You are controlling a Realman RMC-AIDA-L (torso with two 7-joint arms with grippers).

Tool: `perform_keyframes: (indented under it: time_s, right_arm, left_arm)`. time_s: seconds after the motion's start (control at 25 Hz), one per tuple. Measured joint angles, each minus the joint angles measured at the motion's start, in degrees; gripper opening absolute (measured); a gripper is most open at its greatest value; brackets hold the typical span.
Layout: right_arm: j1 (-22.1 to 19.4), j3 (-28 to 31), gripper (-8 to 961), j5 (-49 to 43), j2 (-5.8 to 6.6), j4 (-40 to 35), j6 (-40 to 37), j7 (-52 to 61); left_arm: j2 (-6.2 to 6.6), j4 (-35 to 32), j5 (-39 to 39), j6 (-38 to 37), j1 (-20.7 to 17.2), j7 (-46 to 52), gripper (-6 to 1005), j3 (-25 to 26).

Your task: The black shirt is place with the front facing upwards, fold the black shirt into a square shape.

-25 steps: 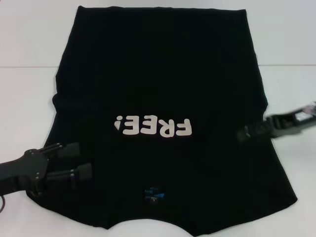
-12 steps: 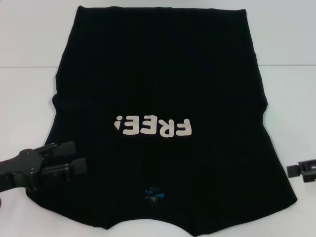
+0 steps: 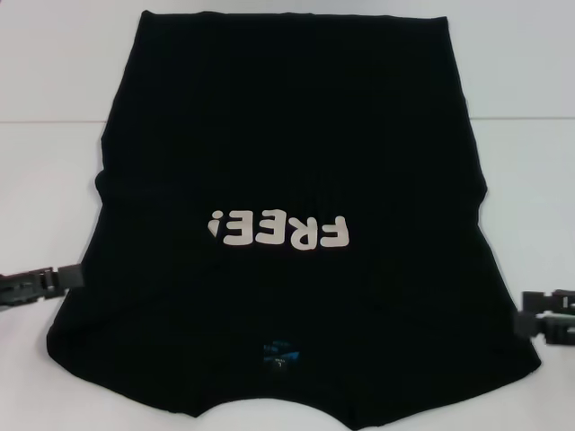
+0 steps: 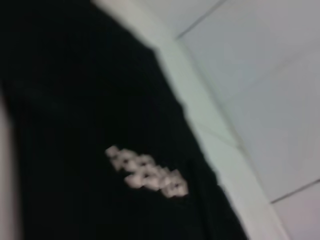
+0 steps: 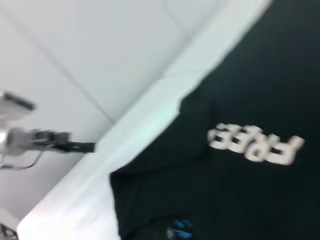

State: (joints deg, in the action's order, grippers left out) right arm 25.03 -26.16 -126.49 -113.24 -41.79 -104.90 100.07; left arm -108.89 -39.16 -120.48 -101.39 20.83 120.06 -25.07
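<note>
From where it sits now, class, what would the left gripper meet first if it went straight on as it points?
Most likely the black shirt: the left gripper points inward at its sleeve edge, though its height above the cloth is unclear.

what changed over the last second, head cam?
Both arms pulled back off the large black short-sleeved cloth shirt. The left gripper slid outward to the shirt's left edge; the right gripper swung outward and nearer to the robot, to the shirt's right edge. Neither holds cloth. The shirt itself stayed flat on the white table, sleeves folded in, cream "FREE!" lettering unmoved.
</note>
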Motion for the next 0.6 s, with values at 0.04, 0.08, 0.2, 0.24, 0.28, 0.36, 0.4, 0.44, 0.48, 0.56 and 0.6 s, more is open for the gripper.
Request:
perform_keyframes:
  time_s: [0.04, 0.08, 0.2, 0.24, 0.28, 0.36, 0.4, 0.44, 0.48, 0.56, 0.6]
  right_arm:
    - [-0.2, 0.1, 800, 0.5, -0.37, 1.3, 0.0, -3.4]
    - [-0.3, 0.1, 800, 0.7, -0.80, 2.4, 0.4, -6.8]
    - [-0.5, 0.1, 799, 0.8, -2.24, 4.4, 2.8, -13.7]
    - [-0.5, -0.1, 799, 0.7, -2.61, 4.6, 3.6, -14.9]
    - [-0.4, -0.3, 798, 0.7, -2.84, 4.6, 4.1, -15.5]
    - [-0.2, -0.5, 798, 0.6, -2.98, 4.6, 4.5, -15.9]
    - [-0.1, -0.6, 798, 0.6, -2.88, 4.7, 4.4, -15.9]
    - [-0.1, -0.5, 797, 0.6, -2.76, 4.7, 4.4, -16.0]
    - [-0.1, -0.5, 797, 0.6, -2.65, 4.7, 4.3, -16.0]
    - [-0.1, -0.4, 797, 0.6, -2.56, 4.7, 4.2, -16.0]
    - [-0.1, -0.3, 797, 0.6, -2.56, 4.7, 4.2, -16.0]
  left_arm:
    - [0.50, -0.4, -2.0, 0.7, 0.6, 3.3, 921, 0.0]
    - [0.91, -0.8, -3.9, 1.4, 1.1, 6.1, 921, 0.0]
    - [1.88, -1.0, -10.3, 3.7, 3.6, 15.3, 917, 0.0]
    - [2.06, -1.0, -11.9, 4.1, 4.2, 17.1, 916, -0.1]
    - [2.30, -1.0, -14.6, 4.9, 5.3, 19.8, 914, -0.4]
    - [2.49, -1.1, -18.8, 6.1, 6.8, 22.5, 910, -0.6]
    - [2.54, -1.1, -20.4, 6.5, 7.4, 23.3, 909, -0.7]
    - [2.60, -1.0, -22.4, 6.9, 8.3, 24.2, 907, -0.7]
    - [2.64, -0.8, -23.4, 7.1, 8.8, 24.6, 905, -0.7]
    - [2.71, -0.5, -24.9, 7.2, 9.7, 25.1, 901, -0.7]
    - [2.72, -0.4, -25.7, 7.5, 10.2, 25.1, 900, -0.7]
